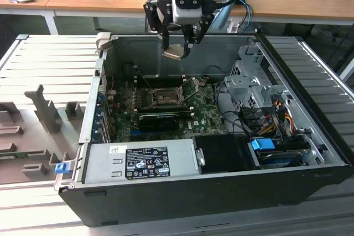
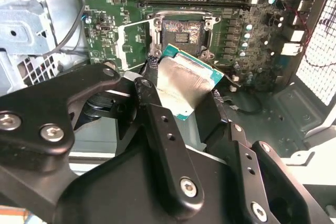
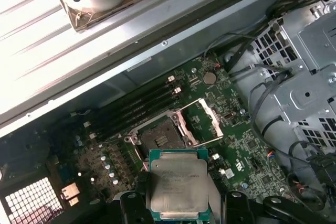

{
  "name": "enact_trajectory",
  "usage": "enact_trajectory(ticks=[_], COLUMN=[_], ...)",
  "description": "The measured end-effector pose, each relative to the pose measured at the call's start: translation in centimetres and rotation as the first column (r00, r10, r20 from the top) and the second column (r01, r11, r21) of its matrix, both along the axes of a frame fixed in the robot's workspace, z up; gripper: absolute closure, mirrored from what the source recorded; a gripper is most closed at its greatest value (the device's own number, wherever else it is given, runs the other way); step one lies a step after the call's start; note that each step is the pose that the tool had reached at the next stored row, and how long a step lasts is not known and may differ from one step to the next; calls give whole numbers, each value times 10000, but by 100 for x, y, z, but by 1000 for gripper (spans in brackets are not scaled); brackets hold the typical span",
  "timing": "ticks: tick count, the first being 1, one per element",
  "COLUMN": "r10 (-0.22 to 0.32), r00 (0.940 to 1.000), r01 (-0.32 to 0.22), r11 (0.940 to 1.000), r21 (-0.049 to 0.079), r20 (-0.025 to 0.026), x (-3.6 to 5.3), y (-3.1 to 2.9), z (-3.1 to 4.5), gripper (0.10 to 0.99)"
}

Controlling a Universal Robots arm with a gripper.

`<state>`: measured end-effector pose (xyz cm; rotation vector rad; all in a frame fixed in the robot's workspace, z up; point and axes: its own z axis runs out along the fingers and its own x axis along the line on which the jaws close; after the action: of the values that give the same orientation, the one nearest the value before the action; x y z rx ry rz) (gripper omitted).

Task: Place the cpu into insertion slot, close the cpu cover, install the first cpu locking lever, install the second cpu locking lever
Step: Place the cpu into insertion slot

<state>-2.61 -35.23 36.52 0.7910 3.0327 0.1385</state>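
Power supply (image 1: 141, 161): grey metal box with white label, along the near wall of the open black computer case (image 1: 166, 197).
Insertion slot (image 3: 161, 139): square dark socket rimmed in grey metal, bare, mid-board.
Cpu cover (image 3: 206, 121): thin silver frame plate, swung open beside the socket.
Cpu (image 1: 172, 53): flat square silver-topped chip, no long axis, tilted, high above the board by the far wall.
Gripper (image 1: 177, 51): black 2-finger pincer, clamped on 2 opposite chip edges.

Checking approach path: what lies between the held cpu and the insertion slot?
Nothing but air in the exterior view: the cpu, held in the pincer, hangs above the insertion slot; the first wrist view shows the cpu cover swung aside.
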Motion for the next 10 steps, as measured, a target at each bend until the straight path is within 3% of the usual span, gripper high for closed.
enact_trajectory(ticks=[10], r10=[-251], r00=[9997], r01=[251], r11=[9997], r21=[0], r20=[0], x=[-1], y=[-2], z=[-55], gripper=[561])
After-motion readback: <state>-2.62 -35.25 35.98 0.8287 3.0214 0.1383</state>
